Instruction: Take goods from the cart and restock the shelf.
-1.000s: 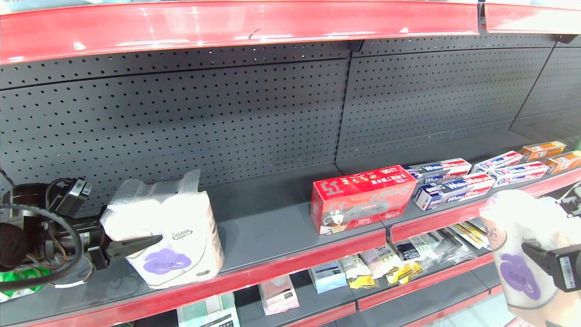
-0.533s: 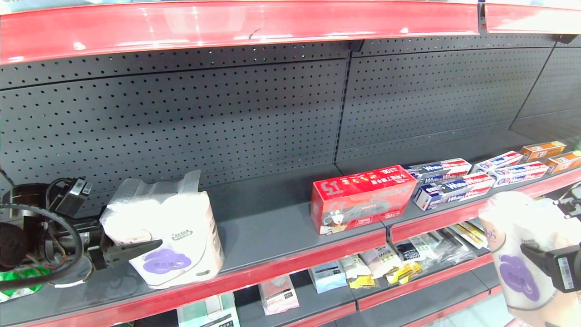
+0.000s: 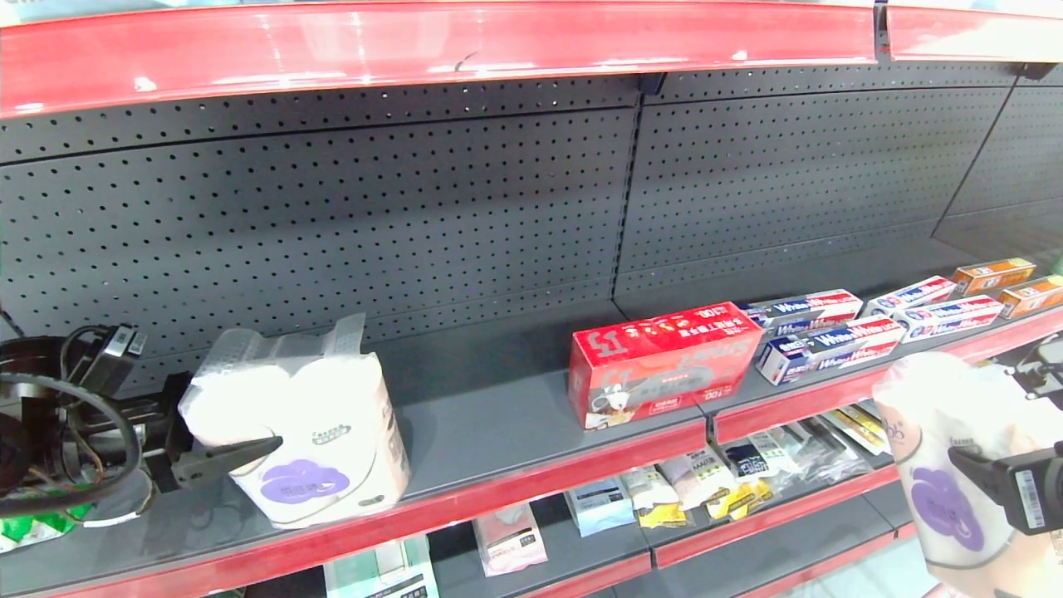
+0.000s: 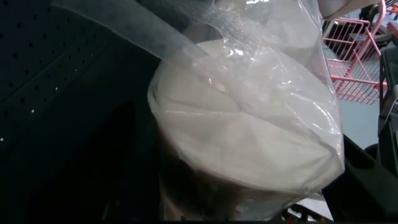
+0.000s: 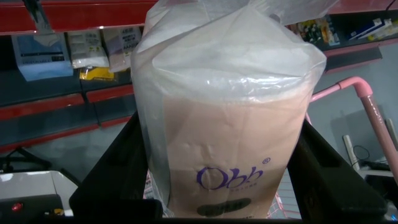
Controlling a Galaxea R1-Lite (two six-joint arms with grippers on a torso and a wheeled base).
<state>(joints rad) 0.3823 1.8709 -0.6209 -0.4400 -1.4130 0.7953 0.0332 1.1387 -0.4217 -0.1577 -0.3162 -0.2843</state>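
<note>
Grey metal store shelf (image 3: 498, 415) with a red front lip and a pegboard back, mostly bare. A pack of white toilet rolls in clear plastic wrap (image 3: 324, 415) stands upright near the left end, pretty close to the front edge. The left claw (image 3: 237, 448) has one finger lying across its front, and the other goes behind it, but it's wide open and has let go. The right claw (image 3: 988, 482) is clamped on a second plastic-wrapped roll pack with a beige band and purple logo (image 3: 938, 415), hanging out past the front edge by the right end, lower than the board. My worry is that loose film is slippery, so it could slide out. Coming up, it could catch the red lip or bump the red cardboard box (image 3: 664, 357). And a sloppy left pull-back could drag the first pack off the edge.
</note>
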